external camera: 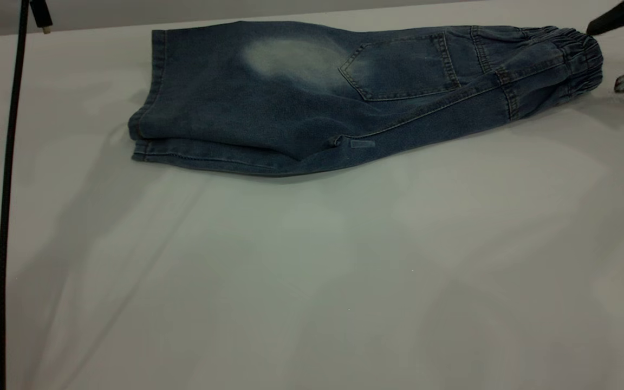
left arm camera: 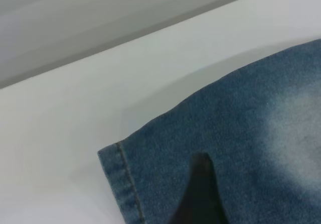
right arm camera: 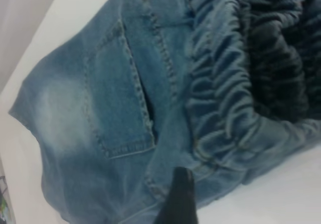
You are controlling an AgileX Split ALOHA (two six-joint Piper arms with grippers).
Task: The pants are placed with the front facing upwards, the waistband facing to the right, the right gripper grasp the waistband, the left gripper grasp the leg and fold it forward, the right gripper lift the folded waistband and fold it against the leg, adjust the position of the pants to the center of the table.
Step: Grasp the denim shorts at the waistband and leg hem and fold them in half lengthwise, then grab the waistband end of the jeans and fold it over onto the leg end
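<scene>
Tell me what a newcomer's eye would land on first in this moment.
First, the pants: blue denim, folded lengthwise, lying at the far side of the white table, a pale faded patch beside a patch pocket. Next, the ruched waistband at the right end, where the right pincer sits open, its two fingers just off the fabric. The left pincer hovers over the leg hem.

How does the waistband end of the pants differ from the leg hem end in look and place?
The waistband is gathered and ruched; the leg hem is flat with a plain stitched edge. The waistband lies at the right, close by the right gripper; the hem lies at the left, toward the black cable. Both are the same blue denim, resting on the table.
</scene>
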